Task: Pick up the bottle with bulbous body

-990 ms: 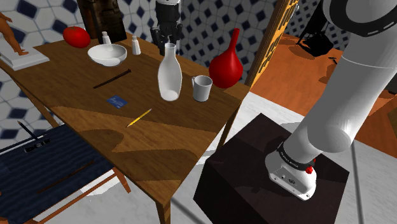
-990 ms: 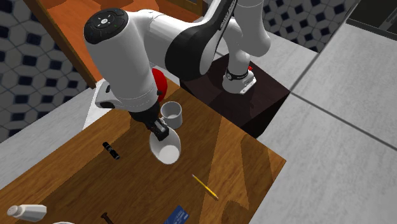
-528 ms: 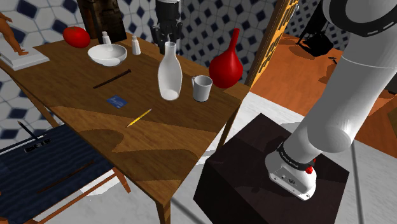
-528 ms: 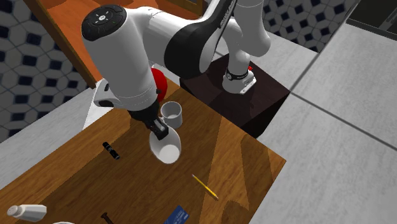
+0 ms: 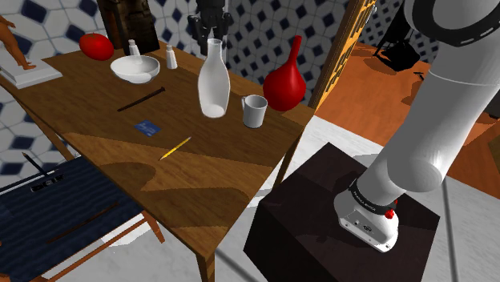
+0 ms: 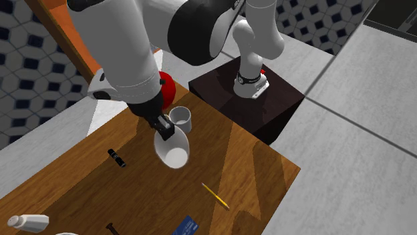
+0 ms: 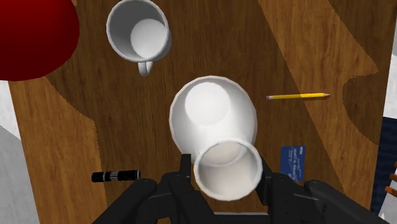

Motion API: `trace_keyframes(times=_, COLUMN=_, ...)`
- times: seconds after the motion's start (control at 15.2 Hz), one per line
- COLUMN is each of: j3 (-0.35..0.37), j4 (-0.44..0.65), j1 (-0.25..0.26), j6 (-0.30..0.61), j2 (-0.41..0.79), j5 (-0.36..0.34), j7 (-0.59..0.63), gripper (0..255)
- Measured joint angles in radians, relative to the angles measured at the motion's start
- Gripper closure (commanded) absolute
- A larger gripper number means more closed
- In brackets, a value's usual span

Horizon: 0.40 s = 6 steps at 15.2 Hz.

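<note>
The white bottle (image 5: 213,84), with a round swelling body and a slim neck, is held upright above the wooden tabletop (image 5: 208,176); from the wrist view its open mouth sits right between the two black fingers (image 7: 270,184), which press against the neck on both sides; the hand (image 7: 226,175) is thus pinching the bottle just under the rim, coming at it straight from above. The base has cleared the wood; in the shoulder view it looks a little way off the surface.

The step in hand appears to be the lift under way, the grasp already made; what follows calls for a straight upward pull, slow enough that the smooth neck does not slip through the pads, and kept vertical so the heavy body does not swing.

Just beside the bottle, toward the stand, is a white mug (image 5: 255,110), and beyond that a red vase (image 5: 284,80); a yellow pencil (image 7: 298,96), a blue card (image 7: 292,160) and a small black cylinder (image 7: 115,175) lie farther out, apart from the bottle.
</note>
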Motion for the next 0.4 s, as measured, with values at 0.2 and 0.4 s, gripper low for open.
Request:
trace_keyframes(times=0.2, j3=0.001, j4=0.053, j1=0.003, j6=-0.044, j2=0.009, j5=-0.002, j7=0.003, gripper=255)
trace_keyframes(times=0.4, j3=0.001, j4=0.103, j1=0.005, j6=-0.083, j2=0.019, j5=-0.004, j7=0.003, gripper=255)
